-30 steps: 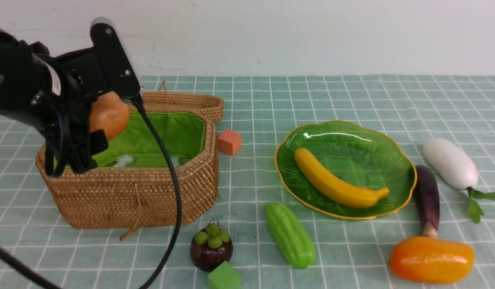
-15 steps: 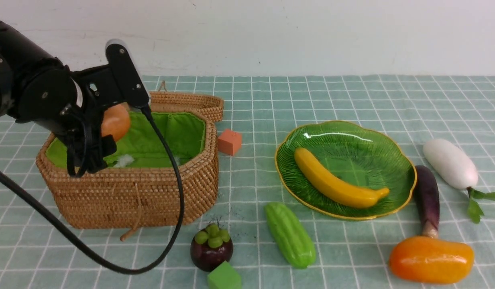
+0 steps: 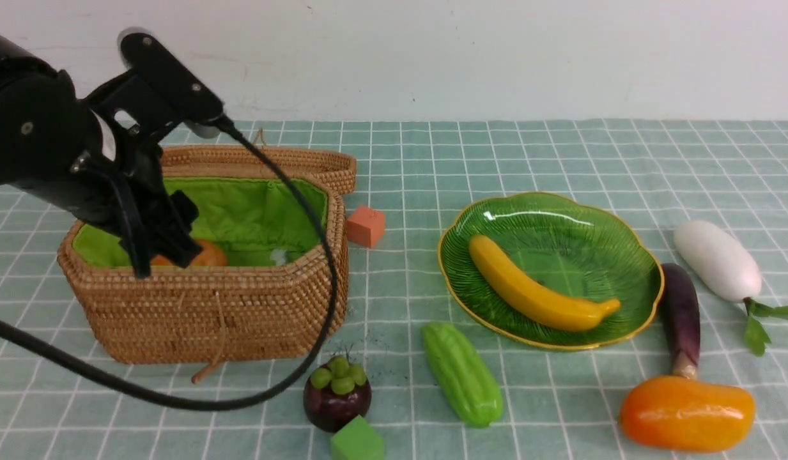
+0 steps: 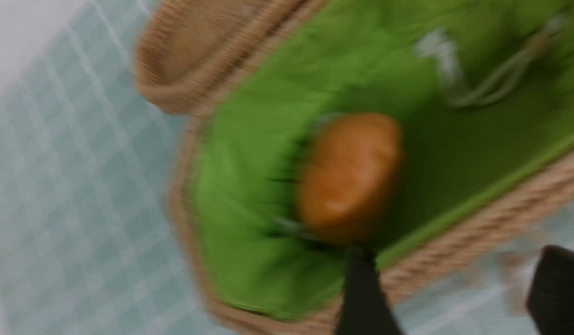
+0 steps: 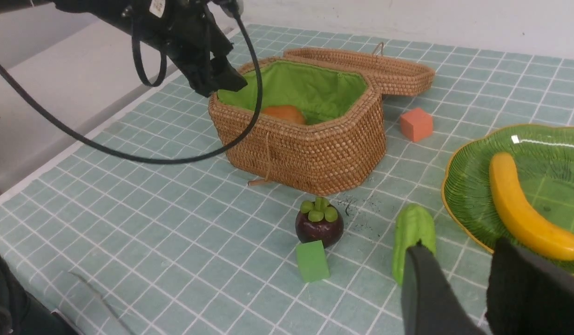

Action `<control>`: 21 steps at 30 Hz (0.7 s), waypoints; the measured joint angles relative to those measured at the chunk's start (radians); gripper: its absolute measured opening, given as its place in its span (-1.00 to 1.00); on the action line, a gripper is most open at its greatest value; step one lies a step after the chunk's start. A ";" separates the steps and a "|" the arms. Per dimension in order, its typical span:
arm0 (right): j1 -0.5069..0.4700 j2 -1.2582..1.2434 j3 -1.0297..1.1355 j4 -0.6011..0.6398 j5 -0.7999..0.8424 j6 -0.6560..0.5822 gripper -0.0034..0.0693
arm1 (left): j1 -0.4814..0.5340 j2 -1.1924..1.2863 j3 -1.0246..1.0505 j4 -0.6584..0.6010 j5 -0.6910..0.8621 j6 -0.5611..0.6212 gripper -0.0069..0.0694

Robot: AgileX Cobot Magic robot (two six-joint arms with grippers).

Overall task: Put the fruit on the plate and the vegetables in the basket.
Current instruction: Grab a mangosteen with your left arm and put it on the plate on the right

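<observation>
The potato (image 3: 202, 255) lies on the soft green lining (image 3: 259, 211) inside the woven rattan basket (image 3: 240, 313), near its front-left wall, and the left gripper (image 3: 163, 255) hangs over that rim with fingers apart and empty, so this drop looks done. Next, I judge, it must lift clear and take the ridged, glossy gourd (image 3: 462, 373) near the tabletop's (image 3: 496, 160) front edge, pinching across its width. The right gripper (image 5: 463, 265) hovers spread and empty; the banana (image 3: 534, 291) rests in the ribbed glass plate (image 3: 560, 217).
</observation>
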 joint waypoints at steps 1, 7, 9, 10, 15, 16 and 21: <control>0.000 0.000 0.000 0.000 0.002 0.000 -0.32 | -0.007 -0.004 -0.001 -0.011 0.006 -0.033 0.11; 0.000 0.000 0.000 -0.003 0.070 -0.002 -0.32 | -0.314 -0.007 0.007 -0.076 0.228 -0.467 -0.85; 0.000 0.000 0.000 -0.003 0.081 -0.002 -0.32 | -0.414 0.015 0.020 -0.081 0.233 -0.563 -0.85; 0.000 0.000 0.000 -0.003 0.088 -0.002 -0.32 | -0.453 0.032 0.025 -0.083 0.229 -0.595 -0.85; 0.000 0.000 0.000 -0.003 0.089 -0.002 -0.32 | -0.507 0.122 0.030 -0.073 0.186 -0.695 -0.52; 0.000 0.000 0.000 -0.003 0.090 -0.002 -0.32 | -0.497 0.158 0.031 -0.058 0.164 -0.739 -0.29; 0.000 0.000 0.000 -0.004 0.090 -0.003 -0.32 | -0.456 0.241 0.031 -0.014 0.102 -0.849 0.41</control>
